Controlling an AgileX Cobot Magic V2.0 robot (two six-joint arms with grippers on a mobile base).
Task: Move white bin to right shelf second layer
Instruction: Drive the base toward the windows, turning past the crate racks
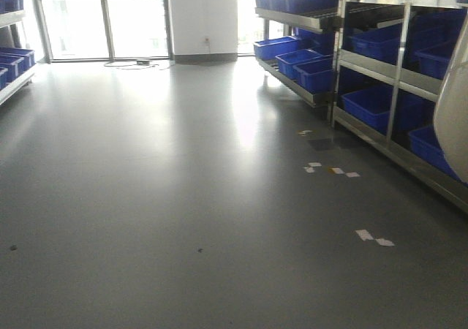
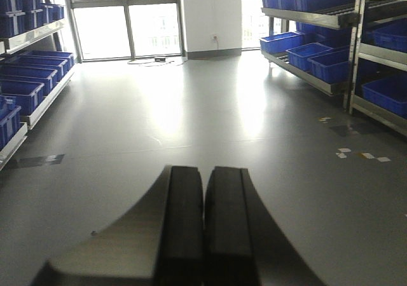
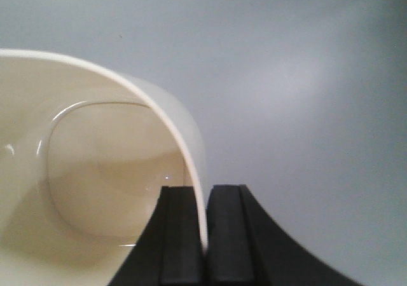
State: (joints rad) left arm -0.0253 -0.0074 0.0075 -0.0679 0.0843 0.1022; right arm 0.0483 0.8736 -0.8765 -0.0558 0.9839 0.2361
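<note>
The white bin (image 3: 95,171) fills the left of the right wrist view, its open inside facing the camera, held in the air above the grey floor. My right gripper (image 3: 205,190) is shut on its rim, one finger inside and one outside the wall. A cream-white curved edge of the bin (image 1: 453,117) shows at the right border of the front view. My left gripper (image 2: 204,171) is shut and empty, above the floor. The right shelf (image 1: 398,80) stands at the right, its levels loaded with blue crates; a roller level (image 1: 351,14) shows near its top.
Blue crates (image 1: 376,44) fill the right racks, and more blue crates (image 2: 25,86) line a rack on the left. White paper scraps (image 1: 373,237) lie on the grey floor (image 1: 183,197). Windows and a white pillar stand at the far end.
</note>
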